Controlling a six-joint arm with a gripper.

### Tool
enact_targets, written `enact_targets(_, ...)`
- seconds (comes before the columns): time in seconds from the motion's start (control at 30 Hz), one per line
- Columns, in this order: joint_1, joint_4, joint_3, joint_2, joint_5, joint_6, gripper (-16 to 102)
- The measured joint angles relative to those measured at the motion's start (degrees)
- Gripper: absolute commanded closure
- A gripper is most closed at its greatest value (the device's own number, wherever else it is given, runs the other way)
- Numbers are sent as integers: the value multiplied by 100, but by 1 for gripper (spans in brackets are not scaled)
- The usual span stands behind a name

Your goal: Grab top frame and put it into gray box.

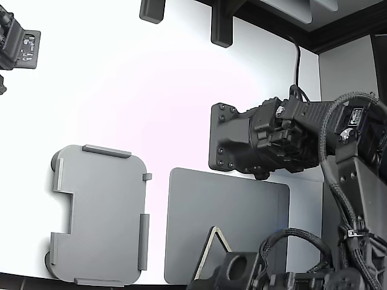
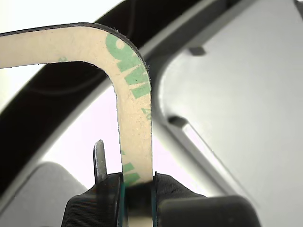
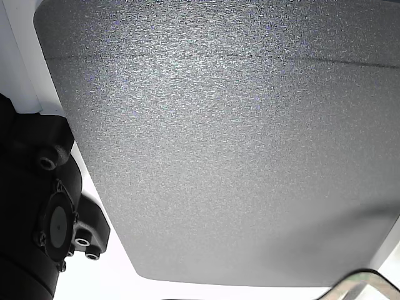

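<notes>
The gripper [image 2: 137, 189] has its fingers clamped on one side of the top frame [image 2: 135, 118], holding it aloft over the dark mat [image 1: 227, 223], beside the gray box [image 1: 100, 214], presumably so it can be carried over the box's raised tabs.

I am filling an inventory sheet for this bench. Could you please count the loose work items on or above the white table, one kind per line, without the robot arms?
Cream-green frame, held between the jaws: 1
Light gray tray: 1
Dark gray flat mat: 1
Total: 3
</notes>
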Motion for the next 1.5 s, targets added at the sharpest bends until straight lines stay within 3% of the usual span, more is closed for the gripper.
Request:
enact_targets(0.33,-1354,0,114,738,-369,1714,99)
enact_targets(0.53,-2171,0,-26,747,-923,2470,99)
enact_targets(0.97,-2689,0,105,589,-352,7409,99)
enact_targets(1.27,-3120,0,606,589,-1134,10696,99)
enact_targets(1.5,-3401,0,853,545,-1433,11030,99)
